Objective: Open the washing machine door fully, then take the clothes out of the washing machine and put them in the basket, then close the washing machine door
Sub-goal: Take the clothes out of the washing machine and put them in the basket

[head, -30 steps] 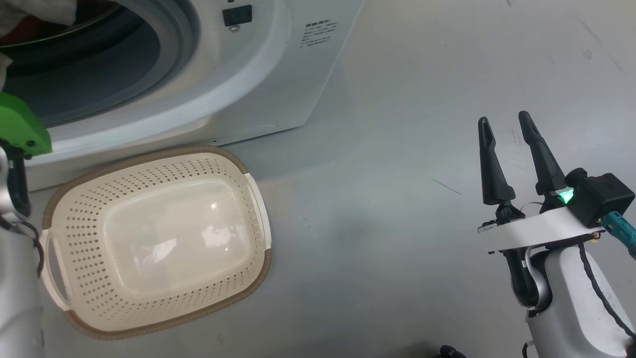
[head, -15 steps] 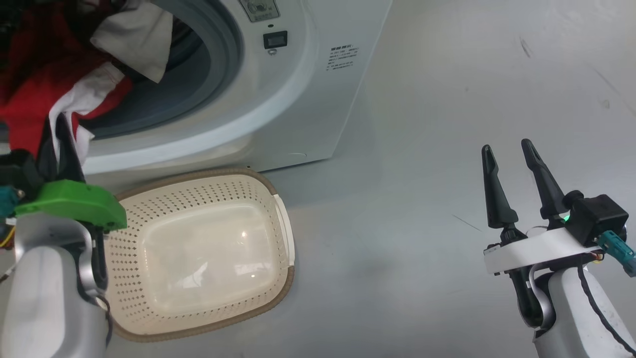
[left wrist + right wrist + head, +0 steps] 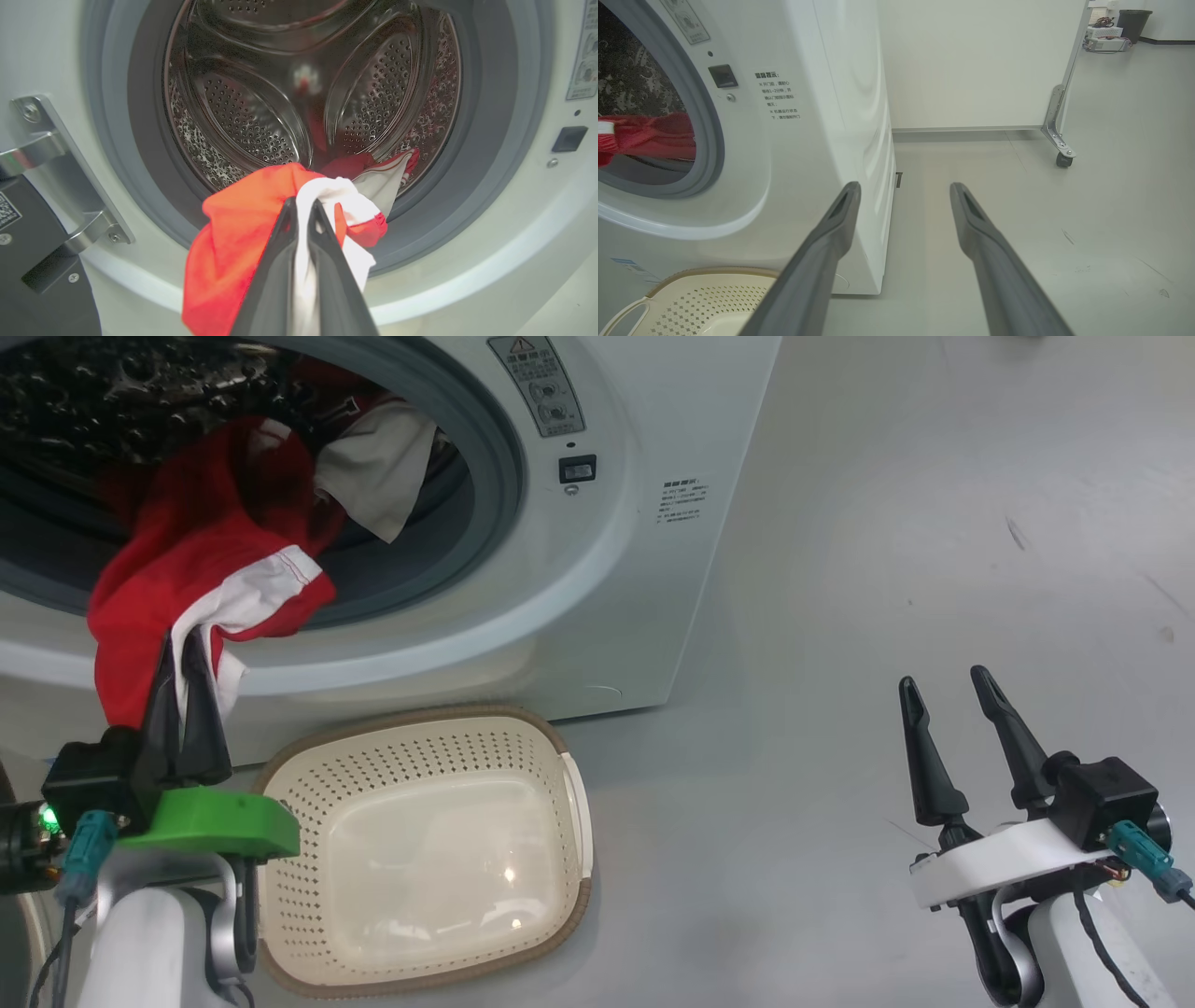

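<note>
- Left gripper (image 3: 184, 644): clenched on the white trim of the clothes (image 3: 201, 551), just outside the washing machine (image 3: 653, 569) opening.
- Clothes: red and white, partly inside the drum (image 3: 261, 116), draped over the grey rubber ring (image 3: 499, 495) and hanging out.
- Basket (image 3: 411, 721): on the floor (image 3: 887, 523), against the machine front, beside the left gripper.
- Right gripper (image 3: 943, 677): released, jaws spread, above the floor, well apart from the machine.
</note>
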`<state>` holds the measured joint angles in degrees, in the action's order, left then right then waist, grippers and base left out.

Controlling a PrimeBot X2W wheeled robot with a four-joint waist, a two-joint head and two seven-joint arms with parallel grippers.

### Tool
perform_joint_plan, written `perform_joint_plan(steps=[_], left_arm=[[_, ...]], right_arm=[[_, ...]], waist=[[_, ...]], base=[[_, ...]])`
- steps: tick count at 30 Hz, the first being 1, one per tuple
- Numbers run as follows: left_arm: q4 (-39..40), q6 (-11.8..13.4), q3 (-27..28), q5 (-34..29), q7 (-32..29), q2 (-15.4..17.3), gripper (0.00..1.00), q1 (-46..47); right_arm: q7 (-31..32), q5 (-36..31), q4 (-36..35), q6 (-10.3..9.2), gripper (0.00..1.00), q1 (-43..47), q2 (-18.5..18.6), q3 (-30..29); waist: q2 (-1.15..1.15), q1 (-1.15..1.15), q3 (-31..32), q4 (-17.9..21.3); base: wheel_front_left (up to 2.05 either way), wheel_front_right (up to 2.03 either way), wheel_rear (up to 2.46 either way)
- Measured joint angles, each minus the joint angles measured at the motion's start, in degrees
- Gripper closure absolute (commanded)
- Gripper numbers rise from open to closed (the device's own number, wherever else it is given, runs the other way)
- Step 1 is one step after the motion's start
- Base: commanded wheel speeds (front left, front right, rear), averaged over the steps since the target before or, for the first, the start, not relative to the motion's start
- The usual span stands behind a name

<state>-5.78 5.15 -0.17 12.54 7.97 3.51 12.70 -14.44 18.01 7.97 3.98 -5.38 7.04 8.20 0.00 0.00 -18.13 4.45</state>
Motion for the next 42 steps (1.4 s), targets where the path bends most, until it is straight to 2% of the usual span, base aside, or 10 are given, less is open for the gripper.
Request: perform_joint_plan(steps=[12,20,26,32,42], left_arm=[[8.94,-0.15,-3.16,-1.12,2.27,-0.22,1.0,-4.28],[10.84,-0.16,-4.95,-1.13,-0.22,-0.32,1.0,-9.38],[6.86,-1.08,-7.61,0.04,-3.5,-0.34,1.0,-12.95],[0.37,-3.26,-10.0,3.33,-6.41,-0.47,1.0,-13.36],[-10.42,-4.32,-9.67,5.75,-9.71,-0.58,1.0,-9.02]], right_arm=[[0.01,-0.03,-0.47,-0.18,0.0,2.88,0.26,0.04],[0.62,-0.24,-2.07,-0.18,0.0,3.6,0.26,1.25],[1.11,-0.43,-3.03,-0.14,0.0,3.58,0.25,1.77],[1.54,-0.43,-4.0,-0.11,0.0,3.36,0.0,2.11],[1.6,-0.29,-4.9,-0.1,0.0,1.9,-0.52,2.25]], waist=[[0.0,0.0,4.69,-3.3],[0.0,0.0,5.27,-4.77],[0.0,0.0,4.18,-4.23],[0.0,0.0,2.42,-2.74],[0.0,0.0,-0.75,0.68]], base=[[0.0,0.0,0.0],[0.0,0.0,0.0],[0.0,0.0,0.0],[0.0,0.0,0.0],[0.0,0.0,0.0]])
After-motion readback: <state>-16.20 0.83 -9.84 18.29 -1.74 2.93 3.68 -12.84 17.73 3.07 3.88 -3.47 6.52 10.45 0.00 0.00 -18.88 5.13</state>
